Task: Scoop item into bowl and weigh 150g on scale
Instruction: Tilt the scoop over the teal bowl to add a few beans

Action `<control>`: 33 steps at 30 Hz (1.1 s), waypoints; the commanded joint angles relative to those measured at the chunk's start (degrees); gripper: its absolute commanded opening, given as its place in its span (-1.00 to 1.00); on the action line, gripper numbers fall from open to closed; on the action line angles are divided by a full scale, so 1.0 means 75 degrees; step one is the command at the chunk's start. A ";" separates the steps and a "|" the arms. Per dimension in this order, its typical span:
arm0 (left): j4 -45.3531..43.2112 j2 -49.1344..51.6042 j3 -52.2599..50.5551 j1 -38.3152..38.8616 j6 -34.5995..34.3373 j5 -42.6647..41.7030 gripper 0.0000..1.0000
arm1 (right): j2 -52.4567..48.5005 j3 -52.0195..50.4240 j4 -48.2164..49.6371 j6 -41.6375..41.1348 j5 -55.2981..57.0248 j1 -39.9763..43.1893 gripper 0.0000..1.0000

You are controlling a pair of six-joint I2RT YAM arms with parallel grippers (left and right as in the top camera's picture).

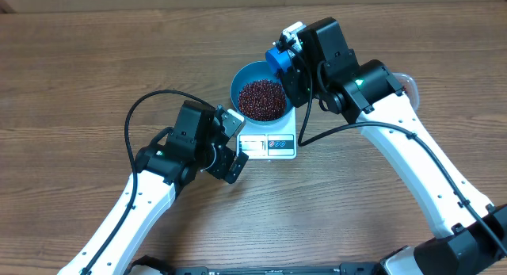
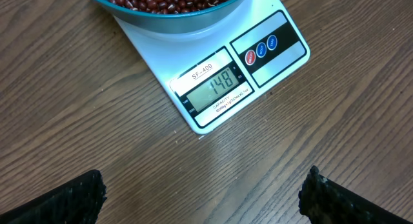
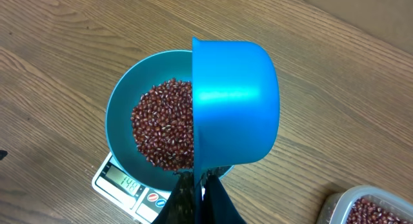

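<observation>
The blue bowl stands on the white scale and holds a mound of dark red-brown beans. In the left wrist view the scale reads 148 on its display, below the bowl. My right gripper is shut on the handle of a small blue scoop. The scoop is tipped on its side over the right part of the bowl and its beans. My left gripper is open over bare table just to the left of the scale, with nothing between its fingers.
A clear plastic tub with more beans sits to the right of the scale, mostly hidden behind my right arm in the overhead view. Wooden tabletop surrounds everything.
</observation>
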State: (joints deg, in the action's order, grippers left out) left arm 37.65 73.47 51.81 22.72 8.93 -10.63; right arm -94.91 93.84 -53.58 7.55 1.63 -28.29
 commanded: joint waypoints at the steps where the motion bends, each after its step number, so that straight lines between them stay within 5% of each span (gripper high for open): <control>1: -0.0023 -0.0006 0.0184 -0.0026 -0.0108 0.0044 0.99 | 0.0131 0.0149 0.0087 0.0067 0.0122 -0.0050 -0.93; 33: -0.0023 -0.0006 0.0184 -0.0026 -0.0108 0.0044 0.99 | 0.0131 0.0149 0.0087 0.0207 -0.0137 -0.0041 -0.93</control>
State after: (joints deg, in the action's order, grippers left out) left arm 37.65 73.47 51.81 22.72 8.93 -10.63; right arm -94.94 93.84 -53.56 9.04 1.43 -28.29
